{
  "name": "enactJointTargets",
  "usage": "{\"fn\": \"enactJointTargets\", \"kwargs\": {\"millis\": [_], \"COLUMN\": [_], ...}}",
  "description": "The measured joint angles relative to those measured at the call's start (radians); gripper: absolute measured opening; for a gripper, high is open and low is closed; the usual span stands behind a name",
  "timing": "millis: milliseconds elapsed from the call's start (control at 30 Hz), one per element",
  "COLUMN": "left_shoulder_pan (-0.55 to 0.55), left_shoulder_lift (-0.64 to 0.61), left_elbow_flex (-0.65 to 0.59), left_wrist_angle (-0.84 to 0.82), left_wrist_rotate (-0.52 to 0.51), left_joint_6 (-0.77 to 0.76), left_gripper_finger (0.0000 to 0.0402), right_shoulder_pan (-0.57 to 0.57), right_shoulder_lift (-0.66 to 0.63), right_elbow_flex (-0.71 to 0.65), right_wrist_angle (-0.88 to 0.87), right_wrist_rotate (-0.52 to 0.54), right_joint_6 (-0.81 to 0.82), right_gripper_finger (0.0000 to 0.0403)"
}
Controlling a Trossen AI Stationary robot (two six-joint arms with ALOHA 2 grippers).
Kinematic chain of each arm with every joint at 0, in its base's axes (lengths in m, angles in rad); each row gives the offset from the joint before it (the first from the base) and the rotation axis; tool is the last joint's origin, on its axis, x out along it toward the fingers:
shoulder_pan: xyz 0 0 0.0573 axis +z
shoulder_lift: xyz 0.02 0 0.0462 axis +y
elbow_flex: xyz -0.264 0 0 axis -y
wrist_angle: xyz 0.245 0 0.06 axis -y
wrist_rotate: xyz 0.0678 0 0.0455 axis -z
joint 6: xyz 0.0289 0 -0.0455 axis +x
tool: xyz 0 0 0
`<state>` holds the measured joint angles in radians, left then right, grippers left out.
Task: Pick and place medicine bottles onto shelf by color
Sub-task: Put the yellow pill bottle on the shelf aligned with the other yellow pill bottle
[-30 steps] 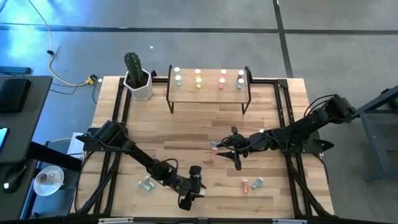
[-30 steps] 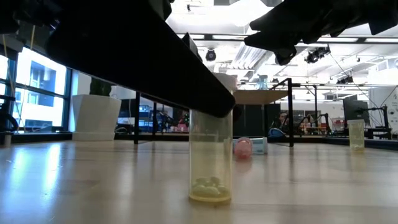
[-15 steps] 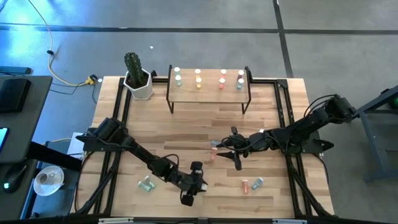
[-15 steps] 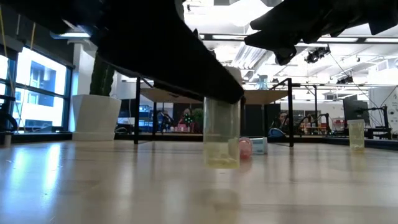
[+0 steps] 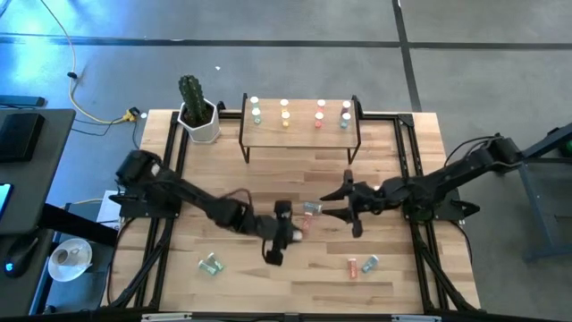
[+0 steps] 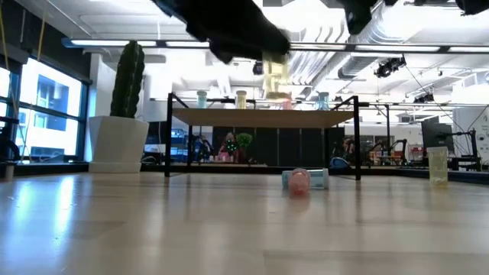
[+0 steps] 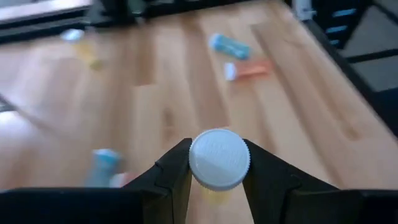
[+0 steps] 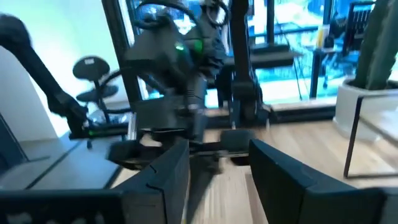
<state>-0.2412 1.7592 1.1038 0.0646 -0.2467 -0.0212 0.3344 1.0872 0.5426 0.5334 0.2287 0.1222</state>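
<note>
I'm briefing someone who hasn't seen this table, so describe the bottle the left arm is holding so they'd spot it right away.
Start at the wooden table and follow the left arm to the left gripper near the middle. Clamped there, lifted clear of the wood, is a yellow bottle with a white cap. The other loose bottles lie on the tabletop; this is the only one in the air.

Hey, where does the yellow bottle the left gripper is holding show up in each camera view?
High view: the yellow bottle sits mid-table in the left gripper, near the front.
Low view: top centre, lifted well above the table, in front of the shelf.
Left wrist view: its white cap fills the centre, clamped between the fingers.
Right wrist view: I can't make it out.
Shared landmark: the shelf at the table's back edge.
</note>
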Motion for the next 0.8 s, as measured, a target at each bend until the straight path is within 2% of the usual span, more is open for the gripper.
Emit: {"fn": "enactJointTargets", "kwargs": {"millis": [233,467,633,800], "left_shoulder_pan": [0.157,0.354,0.504,0.627], "left_shoulder_lift": [-0.173,-0.310,-0.355,-0.350], "left_elbow_flex": [0.000,0.000,0.022,0.110], "left_wrist_angle": [-0.091,-0.092,-0.111,-0.204], "left_wrist_rotate": [-0.009,-0.019,-0.032,0.024], "left_joint_6": [0.120,0.264,0.330,0.327], "left_gripper_finger": [0.0115,0.0115,0.0115,0.0115], "right_shoulder_pan": [0.000,-0.001,-0.002,-0.015], "right_shoulder_lift": [-0.085,-0.079,-0.076,-0.076], "right_elbow_flex": [0.000,0.000,0.000,0.000], "right_wrist_angle": [-0.076,-0.126,-0.158,-0.180], "right_wrist_rotate": [0.000,0.010,0.058,0.086], "right_joint_6": [0.000,0.000,0.000,0.000], "right_gripper_finger": [0.0158,0.0158,0.0158,0.0158]}}
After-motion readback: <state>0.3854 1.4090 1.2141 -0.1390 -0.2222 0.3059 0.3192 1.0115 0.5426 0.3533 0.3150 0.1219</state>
